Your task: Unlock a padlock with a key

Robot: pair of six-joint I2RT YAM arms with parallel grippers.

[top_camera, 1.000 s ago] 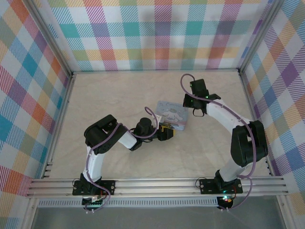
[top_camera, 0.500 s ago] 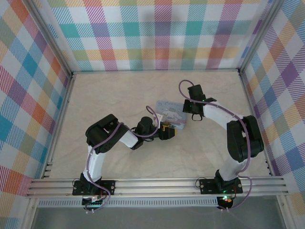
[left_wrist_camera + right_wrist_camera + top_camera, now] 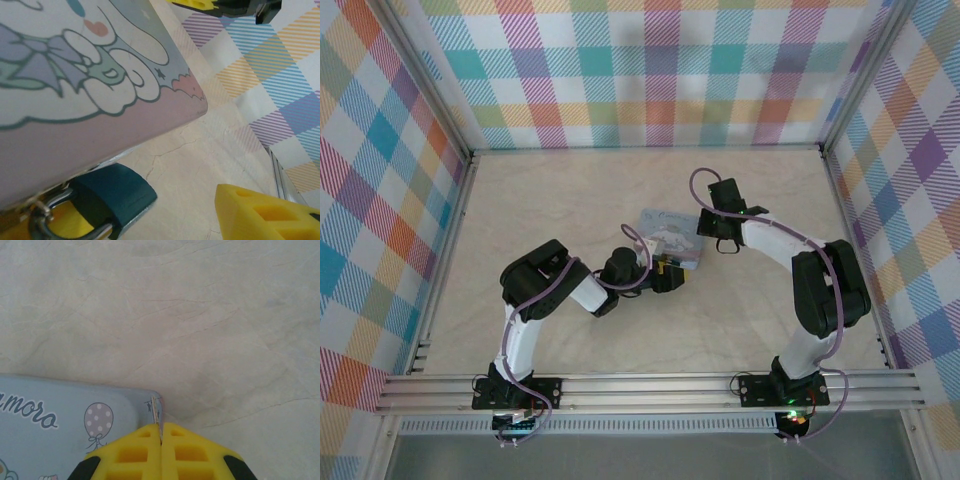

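The pale-blue cartoon tin box [image 3: 667, 234] lies mid-table. The padlock [image 3: 112, 196], small and dark teal with a steel shackle, hangs at the box's front side. My left gripper [image 3: 150, 216] is open and low at that side. The padlock sits between its yellow fingers [image 3: 265, 212], against the left one and clear of the right one. My right gripper [image 3: 161, 429] is shut on the key [image 3: 157, 412], whose thin blade sticks out edge-on. It hovers over the box's [image 3: 65, 425] corner. In the top view my right gripper [image 3: 706, 236] is at the box's right end and my left gripper [image 3: 667, 273] at its front.
Bare marble-patterned tabletop [image 3: 570, 200] surrounds the box. Checked walls [image 3: 650, 70] with metal posts close in the back and sides, and a metal rail [image 3: 650, 385] runs along the near edge. The right gripper's fingers [image 3: 220, 5] show at the top of the left wrist view.
My right gripper has come down at the box's right corner. The left gripper has barely shifted at the box's front.
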